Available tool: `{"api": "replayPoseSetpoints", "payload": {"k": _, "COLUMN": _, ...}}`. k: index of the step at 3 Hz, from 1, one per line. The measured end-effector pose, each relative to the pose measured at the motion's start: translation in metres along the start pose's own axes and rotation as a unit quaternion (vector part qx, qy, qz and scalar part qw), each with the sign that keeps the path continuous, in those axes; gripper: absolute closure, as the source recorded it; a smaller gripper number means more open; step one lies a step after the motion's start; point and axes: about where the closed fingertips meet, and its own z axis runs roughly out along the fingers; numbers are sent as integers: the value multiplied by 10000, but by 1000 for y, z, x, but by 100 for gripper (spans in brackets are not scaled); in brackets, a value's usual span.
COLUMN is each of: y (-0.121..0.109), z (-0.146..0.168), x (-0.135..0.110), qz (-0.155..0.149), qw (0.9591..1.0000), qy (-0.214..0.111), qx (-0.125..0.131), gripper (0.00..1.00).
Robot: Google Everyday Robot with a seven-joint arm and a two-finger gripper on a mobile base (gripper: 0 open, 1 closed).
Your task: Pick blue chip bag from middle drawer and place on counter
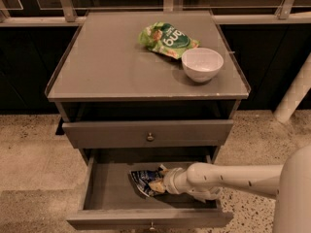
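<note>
The blue chip bag (145,181) lies crumpled on the floor of the open middle drawer (108,191), near its centre. My gripper (164,180) reaches into the drawer from the right on a white arm and sits right against the bag's right side, hiding part of it. The grey counter (112,64) is the cabinet top above the drawers.
A green snack bag (167,39) and a white bowl (202,63) sit on the right rear of the counter. The top drawer (148,132) is closed above the open one. A white post (294,93) stands at the right, and a railing runs behind the cabinet.
</note>
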Motion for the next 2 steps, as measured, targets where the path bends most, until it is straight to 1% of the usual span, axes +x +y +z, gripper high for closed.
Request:
{"api": "replayPoseSetpoints", "payload": {"k": 1, "y": 5, "z": -14, "x": -6, "qz": -10, "qw": 9994, "qy": -203, "qx": -275, "gripper": 100}}
{"api": "replayPoseSetpoints", "payload": {"k": 2, "y": -4, "z": -69, "x": -39, "qz": -155, "qw": 9961, "qy": -698, "qx": -515, "gripper": 100}}
